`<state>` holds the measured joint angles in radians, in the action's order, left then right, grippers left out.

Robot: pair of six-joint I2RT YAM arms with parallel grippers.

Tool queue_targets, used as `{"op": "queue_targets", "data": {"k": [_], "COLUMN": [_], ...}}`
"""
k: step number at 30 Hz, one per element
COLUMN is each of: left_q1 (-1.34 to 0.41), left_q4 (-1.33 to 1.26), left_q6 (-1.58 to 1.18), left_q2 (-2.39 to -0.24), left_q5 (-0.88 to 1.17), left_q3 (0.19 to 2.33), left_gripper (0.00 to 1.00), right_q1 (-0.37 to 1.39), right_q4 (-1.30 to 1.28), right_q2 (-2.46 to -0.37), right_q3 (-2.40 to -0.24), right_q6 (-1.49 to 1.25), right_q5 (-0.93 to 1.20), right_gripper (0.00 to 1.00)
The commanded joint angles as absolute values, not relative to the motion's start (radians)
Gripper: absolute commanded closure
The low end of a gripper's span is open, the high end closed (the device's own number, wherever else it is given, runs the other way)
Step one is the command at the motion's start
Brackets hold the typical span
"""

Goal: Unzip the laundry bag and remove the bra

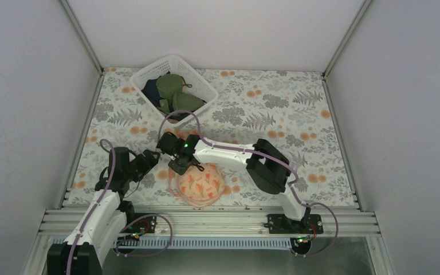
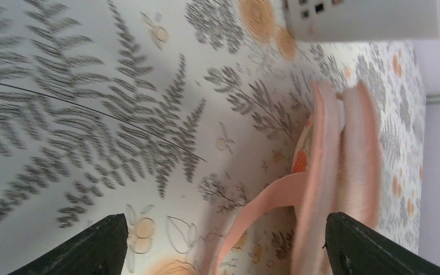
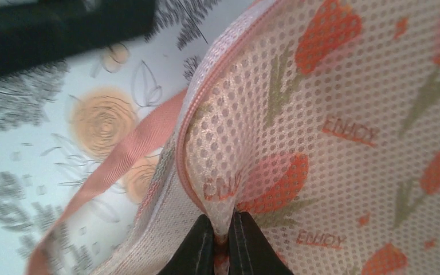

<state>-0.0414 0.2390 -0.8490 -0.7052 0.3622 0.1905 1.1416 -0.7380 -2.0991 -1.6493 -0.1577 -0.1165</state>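
While my right gripper (image 3: 222, 230) was pressed together on the zipper edge of the peach-pink mesh laundry bag (image 3: 321, 143) printed with orange-red flowers, its two dark fingertips pinched a fold of the pale netting where the pink zipper tape curved up and away from them. From above, that gripper (image 1: 180, 166) sat at the far left rim of the laundry bag (image 1: 199, 184), which lay as a rounded mound on the fern-and-orange-flower patterned tabletop (image 1: 275, 114), close to the near edge and between my two arms. Small red words were printed among the flowers on the mesh, and the netting hid whatever was inside. A flat peach ribbon strap (image 3: 120, 154) ran from the bag's edge down across the tabletop. My left gripper (image 2: 224, 229) was spread wide, its two dark fingers far apart and closed on nothing, held above the tabletop just left of the bag. In its wrist view the same peach strap (image 2: 263, 200) looped between the fingers, and the bag's pink edges (image 2: 327, 143) rose just beyond them. Seen from overhead, the left gripper (image 1: 151, 157) pointed toward the right one, near it, though I could not tell whether they touched. A white plastic lattice basket (image 1: 201, 80) stood at the far left of the tabletop, close to the bag, with olive-green bras (image 1: 172, 86) heaped inside.
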Motion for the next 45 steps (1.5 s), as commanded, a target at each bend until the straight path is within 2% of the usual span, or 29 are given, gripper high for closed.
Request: {"op": "queue_targets", "data": {"k": [1, 7, 11, 14, 20, 24, 29, 31, 32, 33, 35, 36, 39, 45], "left_q1": [-0.11, -0.191, -0.217, -0.221, -0.23, -0.246, -0.274, -0.281, -0.285, -0.287, -0.287, -0.287, -0.287, -0.287], "left_q4": [0.167, 0.041, -0.034, -0.06, -0.096, -0.067, -0.137, -0.16, -0.169, -0.176, -0.178, -0.177, -0.173, -0.149], "left_q6": [-0.829, -0.811, -0.796, -0.785, -0.753, -0.756, -0.741, -0.733, -0.728, -0.726, -0.72, -0.719, -0.715, -0.716], "left_q2": [-0.731, -0.8, -0.823, -0.822, -0.801, -0.843, -0.856, -0.86, -0.863, -0.865, -0.87, -0.869, -0.868, -0.867], "left_q5": [0.392, 0.429, 0.47, 0.49, 0.544, 0.513, 0.542, 0.557, 0.561, 0.565, 0.566, 0.565, 0.56, 0.535], "left_q3": [0.175, 0.161, 0.155, 0.161, 0.165, 0.161, 0.163, 0.163, 0.163, 0.164, 0.166, 0.168, 0.167, 0.166], "left_gripper": [0.14, 0.11, 0.21, 0.24, 0.2, 0.38, 0.39, 0.43, 0.49, 0.59, 0.85, 0.96, 0.98, 0.98], "right_q1": [1.084, 1.026, 1.0, 0.986, 0.96, 0.952, 0.943, 0.943, 0.942, 0.94, 0.935, 0.93, 0.92, 0.921], "right_q4": [-0.597, -0.49, -0.433, -0.417, -0.369, -0.347, -0.322, -0.316, -0.315, -0.314, -0.309, -0.307, -0.336, -0.38], "right_q2": [-1.972, -1.924, -1.895, -1.886, -1.861, -1.852, -1.838, -1.839, -1.841, -1.842, -1.839, -1.838, -1.849, -1.878], "right_q3": [-1.554, -1.448, -1.4, -1.383, -1.348, -1.342, -1.326, -1.322, -1.321, -1.322, -1.316, -1.313, -1.309, -1.319], "right_q6": [-0.19, -0.214, -0.225, -0.225, -0.222, -0.216, -0.215, -0.211, -0.209, -0.209, -0.213, -0.222, -0.252, -0.256], "right_q5": [0.04, 0.153, 0.215, 0.236, 0.303, 0.341, 0.37, 0.383, 0.388, 0.394, 0.396, 0.388, 0.305, 0.248], "right_gripper": [0.93, 0.93, 0.94, 0.94, 0.94, 0.94, 0.94, 0.94, 0.94, 0.94, 0.92, 0.91, 0.83, 0.79]}}
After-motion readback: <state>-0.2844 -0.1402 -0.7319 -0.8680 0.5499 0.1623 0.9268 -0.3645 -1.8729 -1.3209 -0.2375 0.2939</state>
